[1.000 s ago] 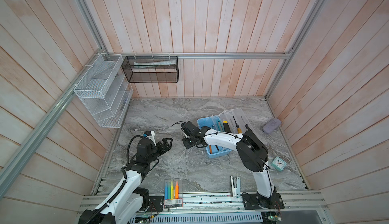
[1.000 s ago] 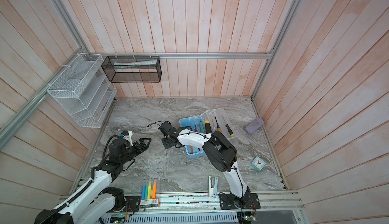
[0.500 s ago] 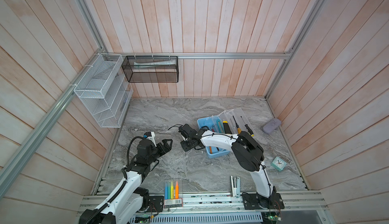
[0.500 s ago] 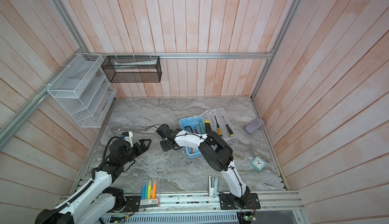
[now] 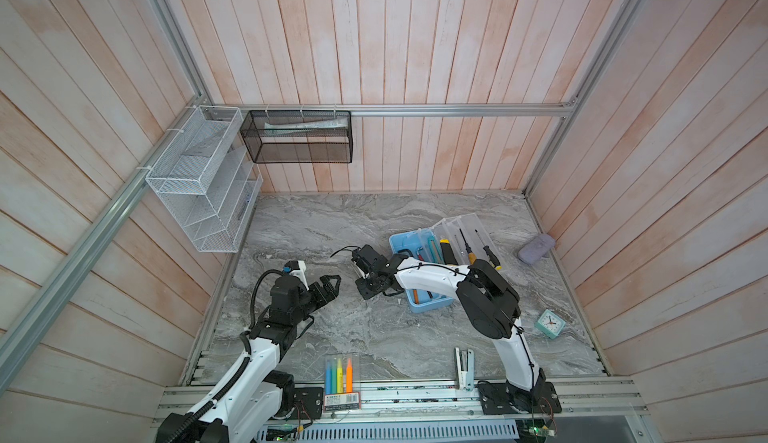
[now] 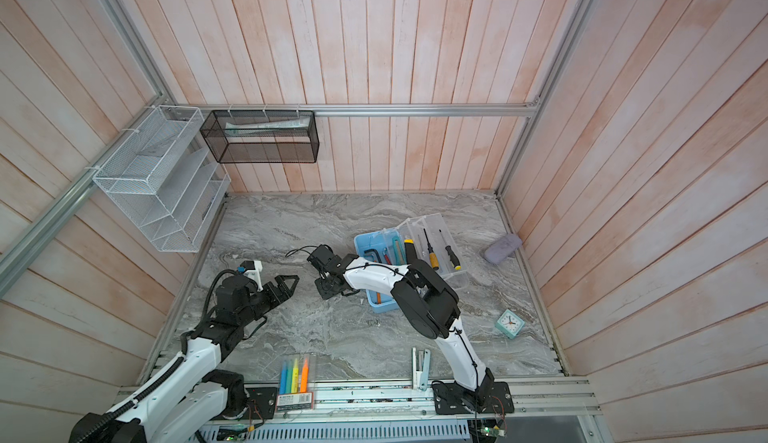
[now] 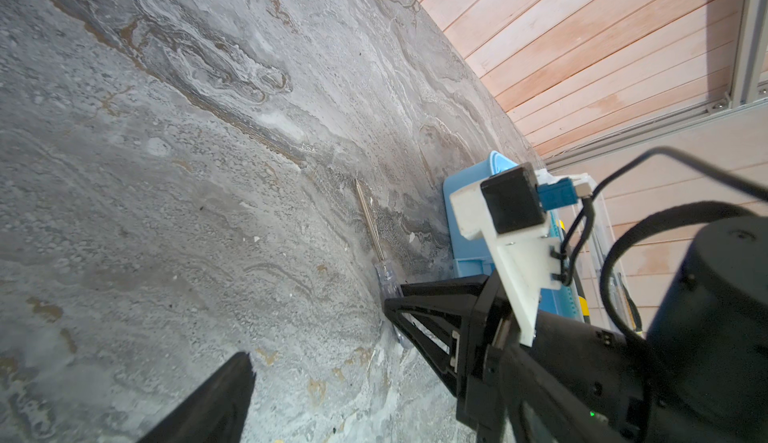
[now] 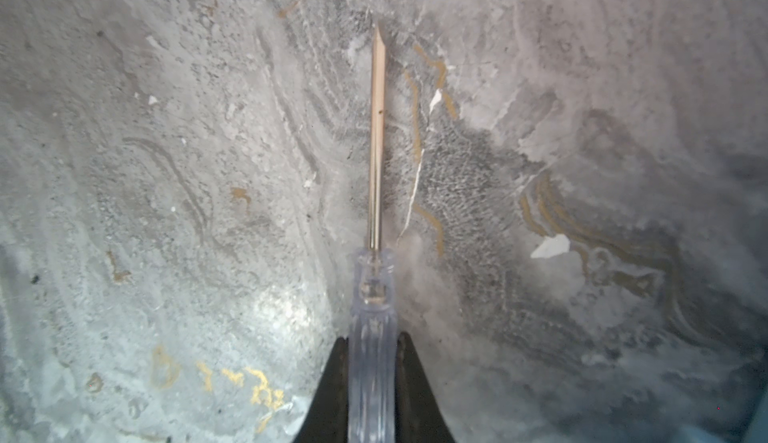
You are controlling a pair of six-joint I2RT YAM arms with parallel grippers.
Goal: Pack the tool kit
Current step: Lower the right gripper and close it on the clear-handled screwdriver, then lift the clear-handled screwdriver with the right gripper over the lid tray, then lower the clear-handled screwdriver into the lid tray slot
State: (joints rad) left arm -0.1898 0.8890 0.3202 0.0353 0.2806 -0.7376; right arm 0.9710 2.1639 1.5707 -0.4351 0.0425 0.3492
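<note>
Right gripper (image 8: 371, 343): jaws together on the clear handle of the clear screwdriver (image 8: 375, 195); a second ago they stood wider; since then the arm has crept a little away from the tool kit box (image 5: 395, 242)
Meaning for the task: grasp judged made; lift and carry to the box not yet done
Clear screwdriver, place: along the table (image 5: 332, 220), just left of the box, shaft pointing away from the jaws; resting or just raised, cannot tell
Left gripper (image 5: 334, 288): jaws wide apart, empty, unmoved; near its partner, not touching
Box, state: lid (image 5: 469, 229) thrown open; hex keys (image 5: 405, 251) inside; utility knife (image 5: 448, 249) beside them
Hidden: middle of the box behind the right forearm (image 5: 424, 281); handle butt cut off in the right wrist view; clear handle scarcely legible in both top views
</note>
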